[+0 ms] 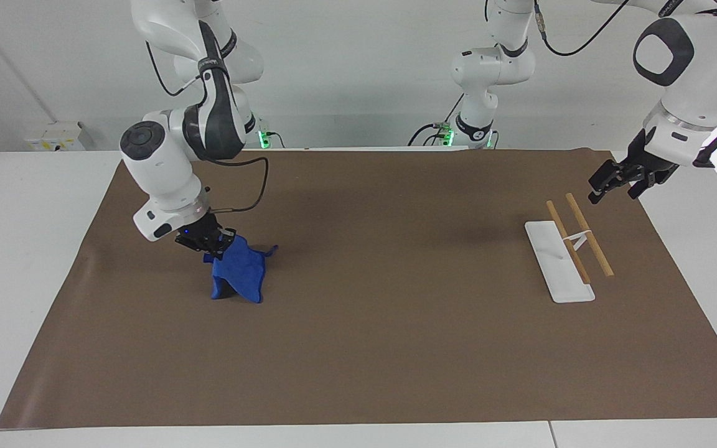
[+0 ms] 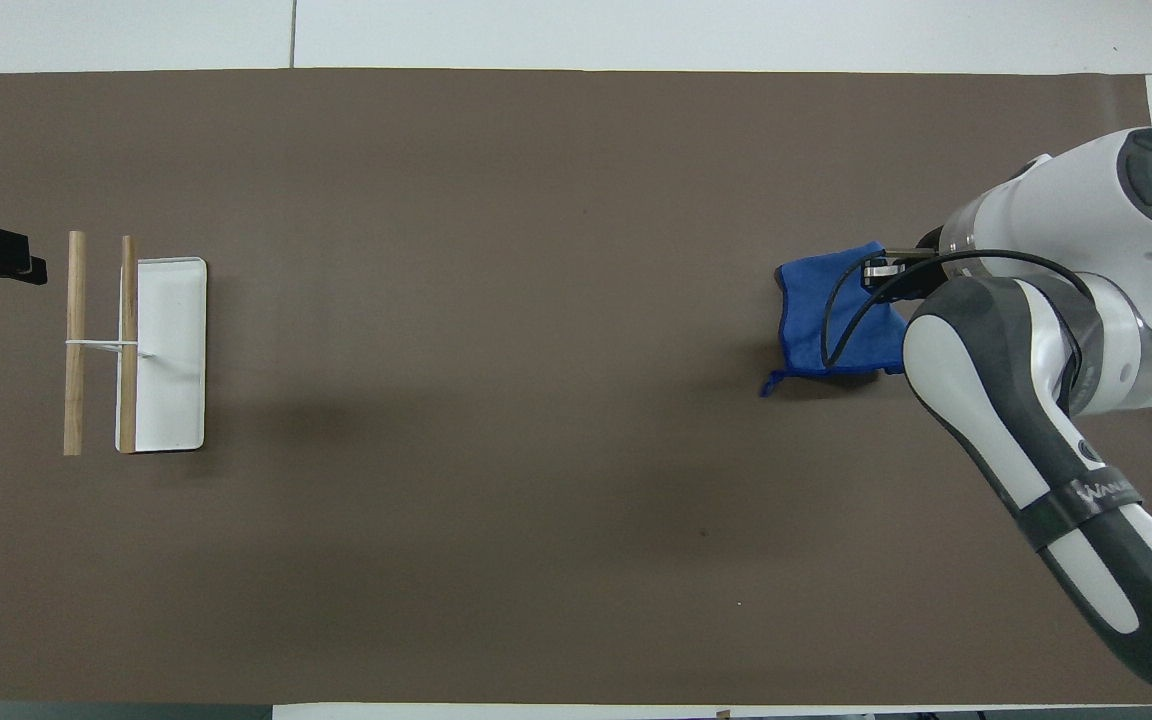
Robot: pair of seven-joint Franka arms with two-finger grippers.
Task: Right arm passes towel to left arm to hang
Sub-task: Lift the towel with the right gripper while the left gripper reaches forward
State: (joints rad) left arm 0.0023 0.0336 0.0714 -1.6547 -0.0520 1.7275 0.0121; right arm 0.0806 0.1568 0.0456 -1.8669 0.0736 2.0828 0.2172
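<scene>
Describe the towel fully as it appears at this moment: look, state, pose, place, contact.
The towel is a small royal-blue soft cloth with a tiny loop sticking out at one corner. It hangs bunched and draped from the right gripper, which is shut on its upper edge. Its lower folds seem to just reach the brown mat, though contact is hard to confirm. It is at the right arm's end of the table, with nothing else touching it.
</scene>
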